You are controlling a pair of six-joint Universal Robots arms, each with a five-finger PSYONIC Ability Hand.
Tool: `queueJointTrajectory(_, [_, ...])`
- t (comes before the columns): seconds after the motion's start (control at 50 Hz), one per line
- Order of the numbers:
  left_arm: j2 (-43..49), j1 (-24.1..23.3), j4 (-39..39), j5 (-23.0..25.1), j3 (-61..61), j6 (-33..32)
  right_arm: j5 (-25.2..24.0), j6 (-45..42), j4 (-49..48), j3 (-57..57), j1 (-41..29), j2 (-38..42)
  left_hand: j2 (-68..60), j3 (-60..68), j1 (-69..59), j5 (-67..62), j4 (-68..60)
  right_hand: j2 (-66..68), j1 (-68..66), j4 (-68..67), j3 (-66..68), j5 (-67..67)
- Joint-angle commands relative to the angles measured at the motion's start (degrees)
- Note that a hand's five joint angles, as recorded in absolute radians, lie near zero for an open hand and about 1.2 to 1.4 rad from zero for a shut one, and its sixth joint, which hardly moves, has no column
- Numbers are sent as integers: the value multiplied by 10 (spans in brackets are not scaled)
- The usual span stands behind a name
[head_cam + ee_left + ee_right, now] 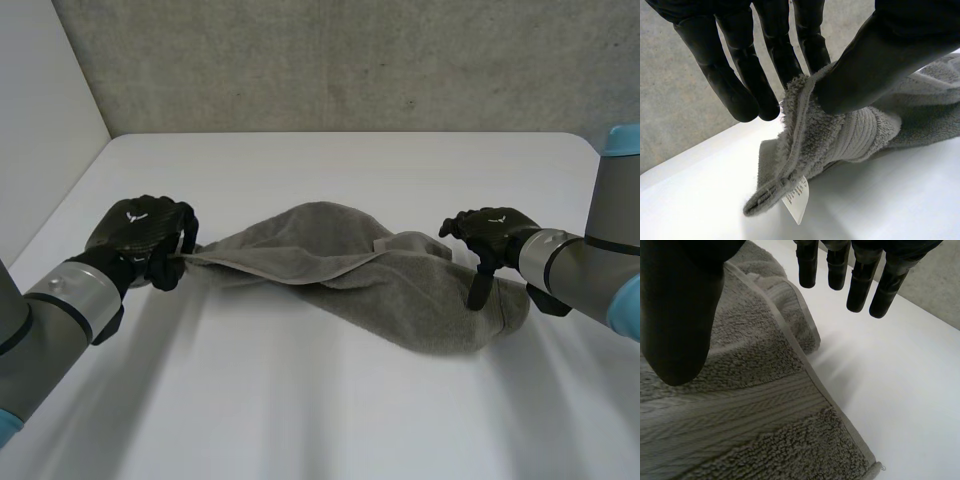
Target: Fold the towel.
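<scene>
Head view: grey towel (400,285) bunched mid-table (300,400), lifted at 1 corner by left hand (145,235), right hand (490,240) at the opposite end.

Left wrist view: towel corner, white label (797,202) hanging, pinched between thumb and fingers (810,45).

Right wrist view: fingers (860,290) straight and spread, thumb apart over the towel's hemmed edge, gripping nothing.

Right hand (680,315) spread: thumb over the grey towel (750,410), fingers (860,290) straight above the white table (900,390), past the hem. Nothing pinched.
</scene>
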State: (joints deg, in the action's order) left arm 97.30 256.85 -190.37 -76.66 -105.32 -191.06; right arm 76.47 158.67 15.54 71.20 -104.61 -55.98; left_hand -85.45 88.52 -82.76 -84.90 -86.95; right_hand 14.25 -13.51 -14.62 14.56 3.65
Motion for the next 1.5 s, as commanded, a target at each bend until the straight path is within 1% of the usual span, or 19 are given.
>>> queueJointTrajectory(0.02, [1,29,0,21,-7,0,12,0,-4,-23,0,35,55,-85,28,149,69,-3,-4,7,-6,3])
queueJointTrajectory(0.16, [1,30,0,22,-8,1,12,-1,-4,-40,-2,63,55,-85,28,149,69,37,-45,-34,34,43])
queueJointTrajectory(0.26, [1,30,-2,22,-6,0,12,0,-4,-42,-3,75,55,-85,28,149,69,174,-181,-170,171,180])
queueJointTrajectory(0.3, [1,31,-5,22,-5,1,12,-1,-3,-43,-3,75,55,-85,28,149,69,321,-328,-317,318,327])
queueJointTrajectory(0.32, [1,31,-5,22,-5,1,12,-1,-3,-43,-3,75,55,-85,28,149,69,322,-329,-318,319,328])
queueJointTrajectory(0.36, [2,31,-8,22,-2,1,5,0,-3,-43,-3,71,55,-85,28,149,69,447,-455,-444,444,453])
queueJointTrajectory(0.4, [3,33,-10,21,-1,1,4,0,-3,-43,-4,69,55,-85,28,149,69,459,-467,-456,456,465])
queueJointTrajectory(0.5, [3,42,-12,22,3,1,3,0,0,-43,-4,67,55,-85,28,149,69,416,-424,-413,413,422])
queueJointTrajectory(0.52, [3,44,-14,21,3,1,5,0,2,-43,-4,67,55,-85,28,149,69,326,-333,-322,323,332])
queueJointTrajectory(0.54, [3,44,-14,21,3,1,5,0,2,-43,-4,67,55,-85,28,149,69,325,-332,-321,322,331])
queueJointTrajectory(0.56, [3,44,-16,21,3,1,7,0,1,-42,-4,68,55,-85,28,149,69,178,-186,-175,175,184])
queueJointTrajectory(0.58, [3,44,-16,21,3,1,7,0,1,-42,-4,68,55,-85,28,149,69,177,-184,-173,174,183])
queueJointTrajectory(0.6, [3,44,-17,22,3,1,4,0,0,-41,-4,68,55,-85,28,149,69,69,-76,-65,66,75])
queueJointTrajectory(0.84, [3,57,-17,22,6,1,-1,34,-3,-65,-14,65,55,-85,28,149,69,91,-99,-87,88,97])
queueJointTrajectory(1.24, [3,61,-24,23,19,2,-46,90,8,-100,-25,117,55,-85,28,149,69,162,-169,-158,159,168])
queueJointTrajectory(1.3, [3,61,-29,23,20,3,-48,90,14,-99,-26,116,55,-85,28,149,69,258,-265,-254,255,264])
queueJointTrajectory(1.34, [3,62,-31,23,22,3,-49,90,21,-99,-29,113,55,-85,28,149,69,385,-392,-381,382,391])
queueJointTrajectory(1.4, [4,63,-32,23,26,4,-50,90,27,-99,-30,113,55,-85,28,149,69,423,-430,-419,420,429])
queueJointTrajectory(1.5, [7,63,-32,22,39,7,-79,91,58,-99,-32,109,55,-85,28,149,69,616,-623,-612,613,622])
